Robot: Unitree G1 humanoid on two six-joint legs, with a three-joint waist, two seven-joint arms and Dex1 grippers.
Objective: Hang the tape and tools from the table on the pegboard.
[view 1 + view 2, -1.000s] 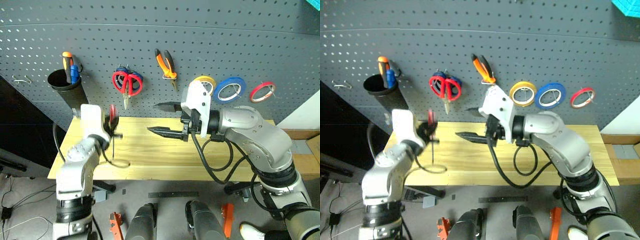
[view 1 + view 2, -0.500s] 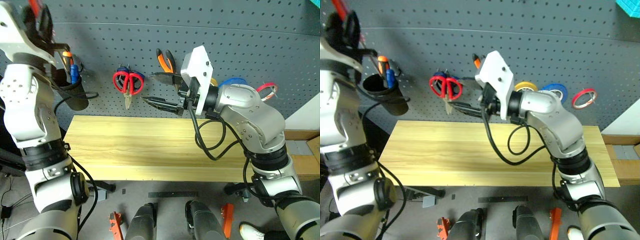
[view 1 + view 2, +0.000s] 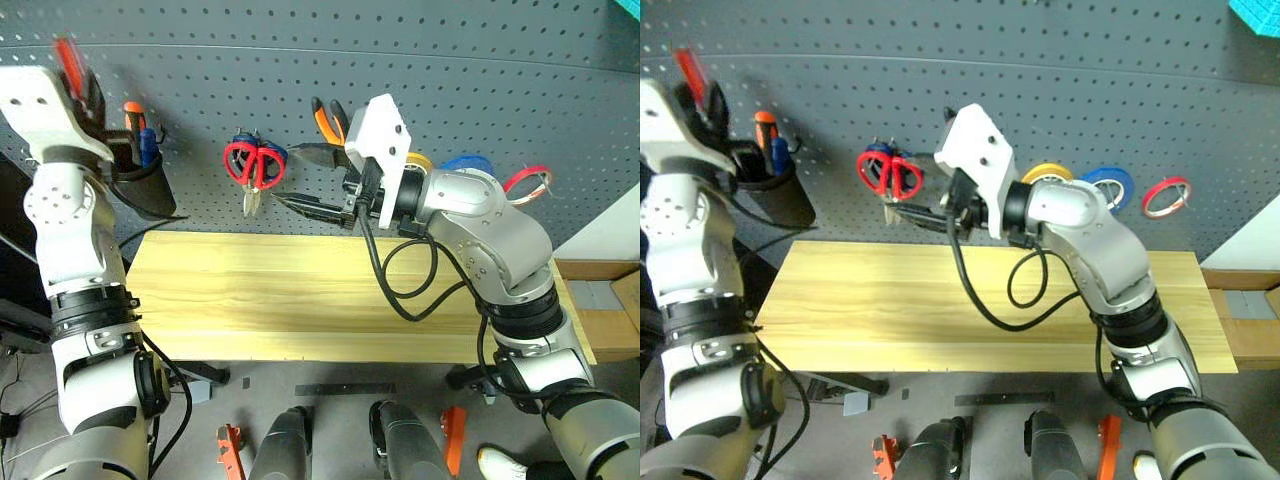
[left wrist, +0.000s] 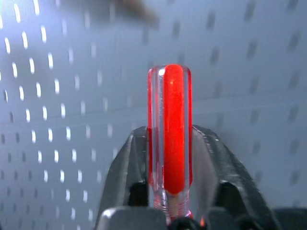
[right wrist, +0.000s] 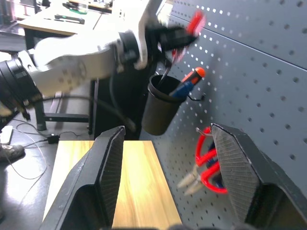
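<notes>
Pegboard (image 3: 420, 60): behind the table's far edge, holding red scissors (image 3: 252, 165), pliers (image 3: 328, 120) and blue tape (image 3: 462, 163).
Table (image 3: 250, 290): bare top.
Right gripper (image 3: 305, 180): fingers apart, empty, level, beside the scissors.
Left gripper (image 4: 168, 143): clamped on the screwdriver.
Screwdriver (image 4: 170, 129): red handle upright between the fingers, near the pegboard's left edge, above the black cup (image 3: 145, 185).

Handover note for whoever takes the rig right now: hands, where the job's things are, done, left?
Left hand: shut on the red-handled screwdriver, raised above the black cup on the pegboard.
Right hand: open, empty, near the red-handled scissors.
Done: scissors, pliers and blue tape hang on the board; table is bare.
Left: put the screwdriver on the board.
</notes>
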